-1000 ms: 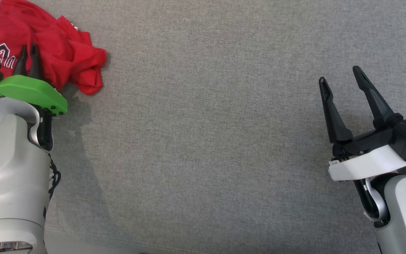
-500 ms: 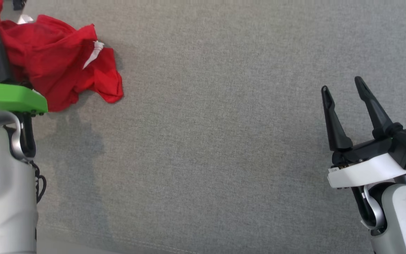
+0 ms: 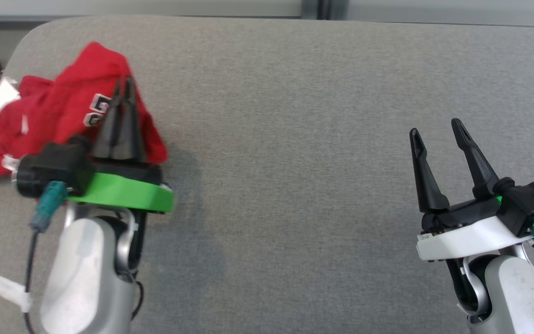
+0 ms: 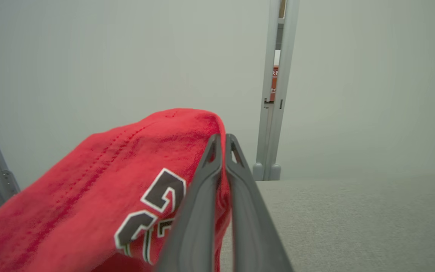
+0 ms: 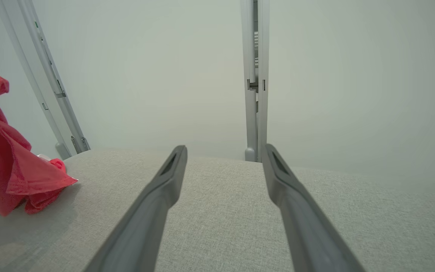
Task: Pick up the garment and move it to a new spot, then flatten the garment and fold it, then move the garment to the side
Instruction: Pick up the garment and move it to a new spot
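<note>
broad free run of bench [image 3: 295, 139] between left tool [image 3: 124, 83] and right tool [image 3: 435, 127], and on to the far edge. blocked at the far left corner by garment [image 3: 58, 111], heaped there and pinched up in the left tool. closed off behind the far edge by wall [image 5: 145, 75] and post [image 5: 254, 75]. open gap between right tool's fingers [image 5: 157, 200], over bare bench.

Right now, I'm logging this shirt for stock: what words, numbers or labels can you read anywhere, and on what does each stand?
On the red shirt: black letters edged in white, crumpled and partly behind the left pincer; not readable as a word.
On an orange label seen past the grey post: too blurred to read.
No other text can be read.
</note>
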{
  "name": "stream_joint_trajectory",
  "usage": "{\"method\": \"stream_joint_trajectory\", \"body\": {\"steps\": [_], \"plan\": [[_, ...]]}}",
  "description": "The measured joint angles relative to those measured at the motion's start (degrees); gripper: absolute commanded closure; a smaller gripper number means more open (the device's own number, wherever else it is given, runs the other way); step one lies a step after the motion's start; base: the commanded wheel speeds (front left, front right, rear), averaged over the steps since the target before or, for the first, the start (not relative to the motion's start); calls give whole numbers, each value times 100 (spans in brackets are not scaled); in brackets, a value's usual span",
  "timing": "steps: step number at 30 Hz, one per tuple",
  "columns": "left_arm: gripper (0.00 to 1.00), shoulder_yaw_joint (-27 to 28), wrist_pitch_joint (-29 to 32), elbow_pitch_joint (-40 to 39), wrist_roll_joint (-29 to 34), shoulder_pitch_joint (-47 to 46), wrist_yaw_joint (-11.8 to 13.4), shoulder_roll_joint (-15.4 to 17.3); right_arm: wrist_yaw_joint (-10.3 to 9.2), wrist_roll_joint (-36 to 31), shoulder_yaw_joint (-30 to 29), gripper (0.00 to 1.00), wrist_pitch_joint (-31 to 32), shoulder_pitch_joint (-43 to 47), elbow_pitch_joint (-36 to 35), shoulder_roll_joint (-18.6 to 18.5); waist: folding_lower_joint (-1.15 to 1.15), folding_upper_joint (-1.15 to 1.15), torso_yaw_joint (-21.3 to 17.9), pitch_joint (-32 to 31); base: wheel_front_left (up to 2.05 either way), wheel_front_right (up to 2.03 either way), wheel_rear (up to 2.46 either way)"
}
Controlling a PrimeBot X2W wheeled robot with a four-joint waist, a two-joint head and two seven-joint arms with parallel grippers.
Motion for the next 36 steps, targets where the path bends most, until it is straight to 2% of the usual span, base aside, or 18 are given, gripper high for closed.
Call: {"method": "stream_joint_trajectory", "body": {"steps": [5, 13, 19, 20, 21, 22, 26, 30, 36], "plan": [[100, -1022, 260, -55, 4, -38, -154, -234, 1, 45, -5, 0, -99, -14, 63, 77, 0, 0, -540, -34, 0, 0, 0], [100, -2671, 350, 578, -268, -580, -256, -354, 1, 174, -26, 0, -309, -72, 334, 238, 0, 0, -1578, 130, 0, 0, 0], [100, -3451, 305, 1180, -657, -776, -272, -370, 1, 307, -13, 0, -437, -129, 513, 311, 0, 0, -2268, 344, 0, 0, 0], [91, -3513, 275, 1291, -673, -801, -274, -366, 1, 320, -1, 0, -455, -132, 542, 323, 0, 0, -2369, 388, 0, 0, 0], [51, -3552, 209, 1355, -684, -828, -274, -367, 1, 328, 1, 0, -460, -135, 567, 328, 0, 0, -2446, 425, 0, 0, 0], [0, -3587, 126, 1423, -689, -871, -266, -367, 1, 336, -2, 0, -478, -137, 591, 330, 0, 0, -2528, 469, 0, 0, 0], [0, -3678, -205, 1417, -689, -966, -141, -369, 0, 334, -44, 0, -501, -138, 677, 344, 0, 0, -2695, 639, 0, 0, 0], [0, -3572, -382, 1165, -691, -983, 89, -367, 1, 271, -74, 0, -510, -137, 684, 356, 0, 0, -2624, 663, 0, 0, 0], [0, -2932, -485, 811, -691, -822, 605, -99, 1, 145, -94, 0, -501, -130, 620, 338, 0, 0, -2292, 591, 0, 0, 0]]}}
